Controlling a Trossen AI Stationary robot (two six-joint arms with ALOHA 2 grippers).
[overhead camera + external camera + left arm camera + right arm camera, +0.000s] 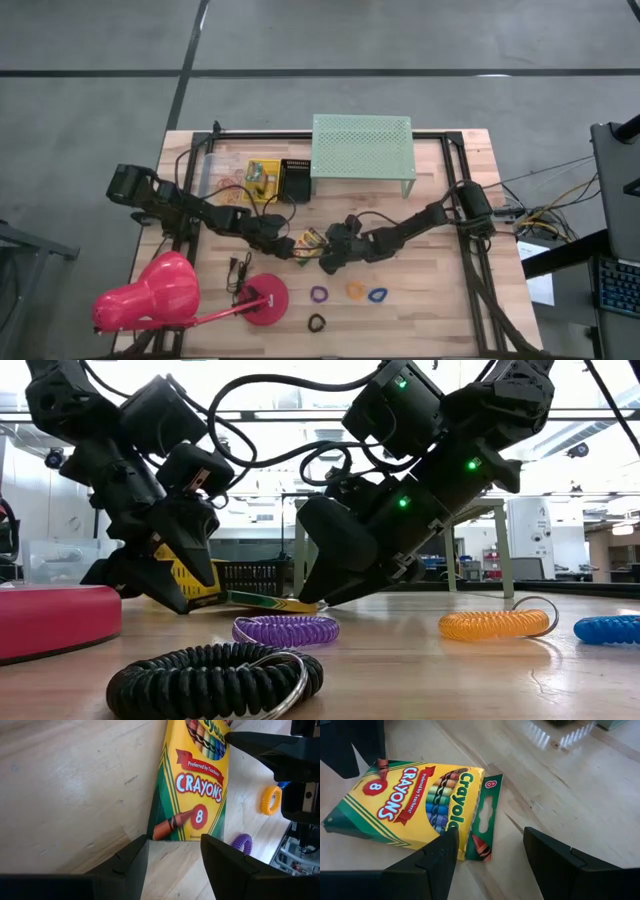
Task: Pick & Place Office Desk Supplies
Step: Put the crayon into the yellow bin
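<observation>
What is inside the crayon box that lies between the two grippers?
Through the window of the crayon box, a row of crayons shows: red, orange, yellow, green, blue, purple, dark ones. Only their middle parts are visible; the cardboard covers the rest. The box's green flap is open.

Crayon box (192, 795), yellow and green: front reads "CRAYONS" in white, a red banner "Preferred by Teachers", the numeral "8" in a red disc, and the brand "Crayola" in green across the top. Its open green flap (482, 827) bears a second small "8". No other legible text.
</observation>
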